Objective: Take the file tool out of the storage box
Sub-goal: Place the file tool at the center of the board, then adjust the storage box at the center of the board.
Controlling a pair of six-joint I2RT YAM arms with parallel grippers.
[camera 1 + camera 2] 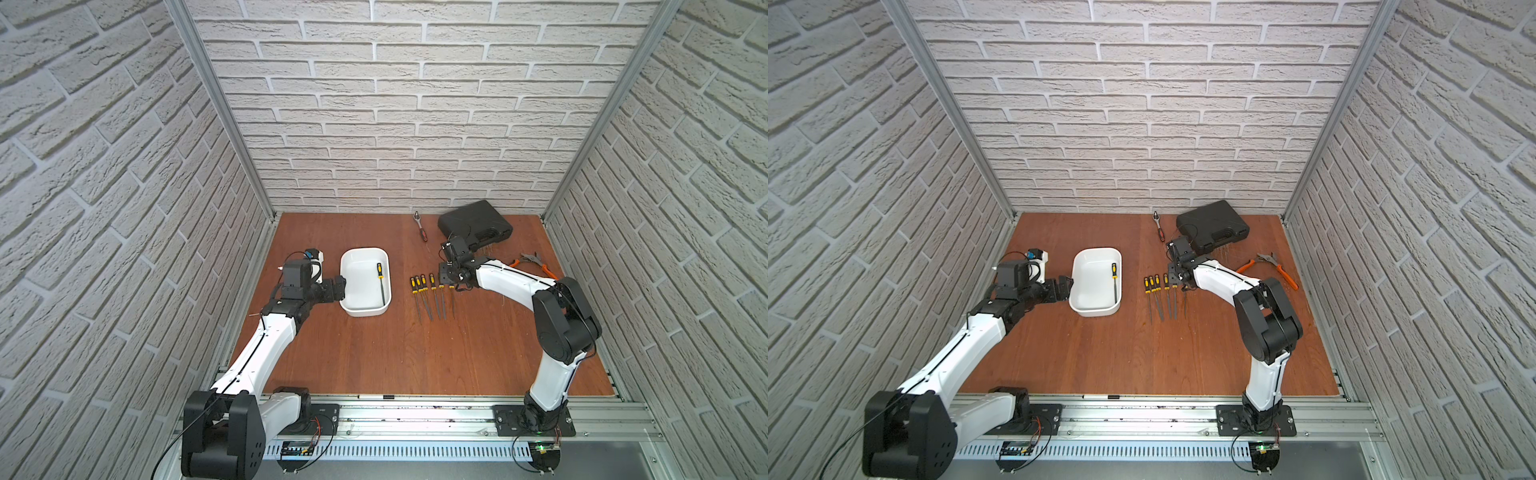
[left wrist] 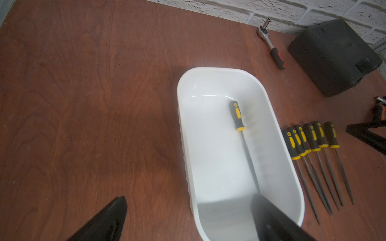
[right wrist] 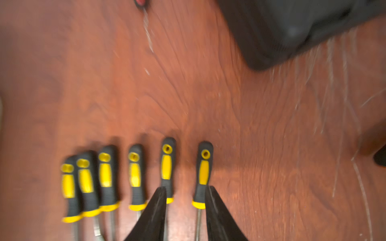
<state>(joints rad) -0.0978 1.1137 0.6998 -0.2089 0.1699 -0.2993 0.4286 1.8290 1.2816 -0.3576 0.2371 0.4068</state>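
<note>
Files (image 1: pixel 432 280) rowed beside storage box (image 1: pixel 361 309) | case (image 1: pixel 473 224), ratchet (image 1: pixel 420 226), pliers (image 1: pixel 536 262) beyond

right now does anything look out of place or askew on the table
One file lies alone in the storage box, apart from the six-file row. The row's three files nearest the box are bunched, handles touching.

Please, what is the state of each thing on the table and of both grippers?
storage box: upright, holds the file tool.
file tool: lying flat in the box, not gripped.
six files: lying in a row on the table.
black case: closed.
ratchet: lying flat.
pliers: lying flat, handles spread.
left gripper: open, fingers either side of the box wall.
right gripper: open, over the row's end file.
</note>
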